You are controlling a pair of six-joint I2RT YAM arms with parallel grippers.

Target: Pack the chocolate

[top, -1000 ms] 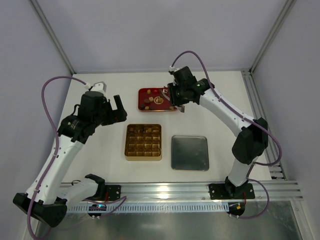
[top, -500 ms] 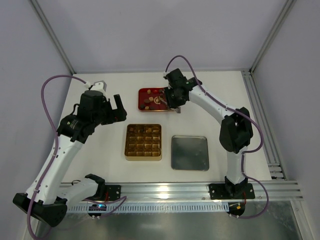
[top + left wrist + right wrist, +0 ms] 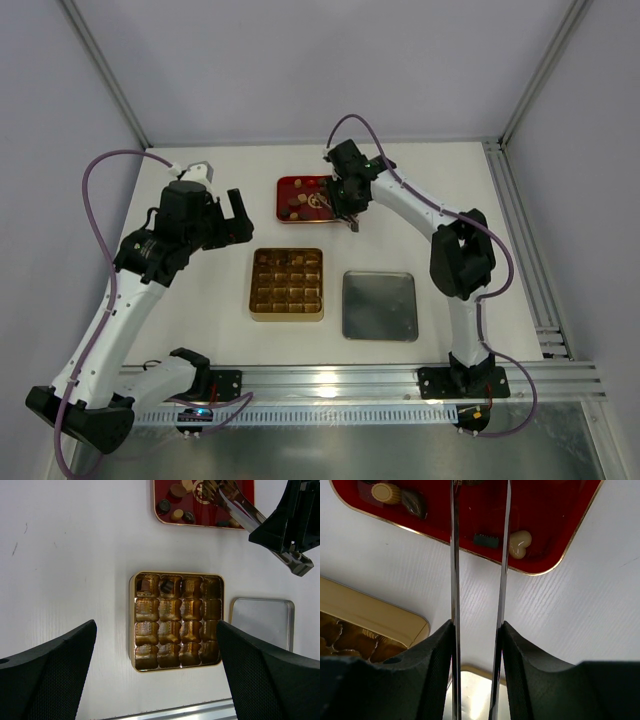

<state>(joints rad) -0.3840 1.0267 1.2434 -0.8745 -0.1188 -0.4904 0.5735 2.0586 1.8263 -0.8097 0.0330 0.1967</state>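
Right jaws: the right gripper (image 3: 476, 630) is partly closed and pinches the handle end of a pair of metal tongs (image 3: 240, 506). The two blades stand apart and are not squeezed together.
Tong tips: they reach in over the red tray (image 3: 550, 510), beyond the top of the wrist view. I cannot tell whether a piece sits between them.
Tong axis: it runs from the tray's near rim, by its right corner, inward toward the tray's middle.
Chocolate by the blades: a dark bar (image 3: 486, 540) lies just inside the tray's near rim, between the two blades. A cream heart (image 3: 519, 544) lies just outside the right-hand blade.
Other chocolate (image 3: 177, 514): a loose cluster lies toward the tray's left end. Two pieces sit in the gold box (image 3: 177, 573), in the row nearest the tray.
Nearer arm: the right one, since its tongs are over the tray.
Left jaws: the left gripper (image 3: 156, 645) is wide open and empty. It hangs to the left of the box, well apart from the tray.
Coming move, likely: the tips drop astride one piece, then the blades squeeze.
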